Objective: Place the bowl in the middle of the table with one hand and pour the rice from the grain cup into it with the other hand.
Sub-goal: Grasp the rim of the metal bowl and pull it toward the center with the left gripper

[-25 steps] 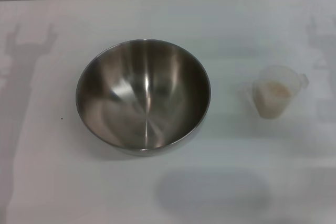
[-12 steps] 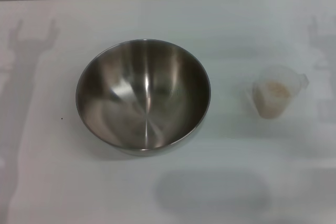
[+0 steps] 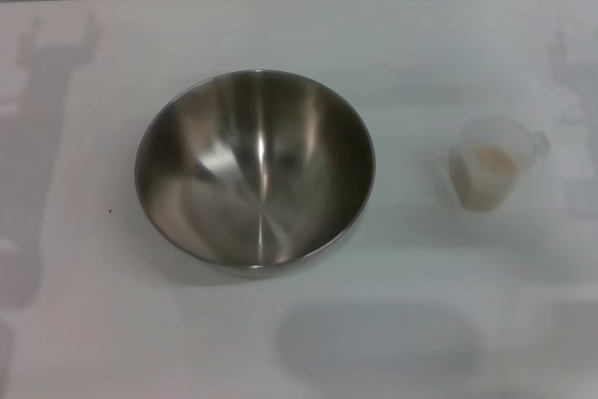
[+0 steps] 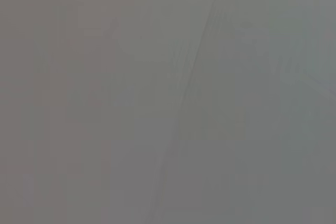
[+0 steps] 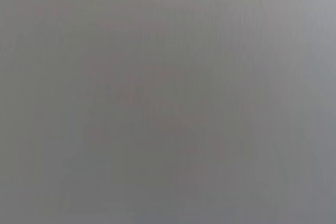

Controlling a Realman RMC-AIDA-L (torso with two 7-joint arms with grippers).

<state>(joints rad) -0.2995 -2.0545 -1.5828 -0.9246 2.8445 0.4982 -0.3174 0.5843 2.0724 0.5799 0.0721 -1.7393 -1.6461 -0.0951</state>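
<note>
On white table, round steel bowl.

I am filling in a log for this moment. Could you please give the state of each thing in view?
bowl: upright on the table, empty
grain cup: upright on the table, holding rice, apart from the bowl
rice: inside the grain cup
table: carries both

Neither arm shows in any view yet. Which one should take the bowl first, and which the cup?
Left for the bowl, probably: it sits left of the table's middle. Right for the cup, which stands upright on the robot's right with the rice inside.
</note>
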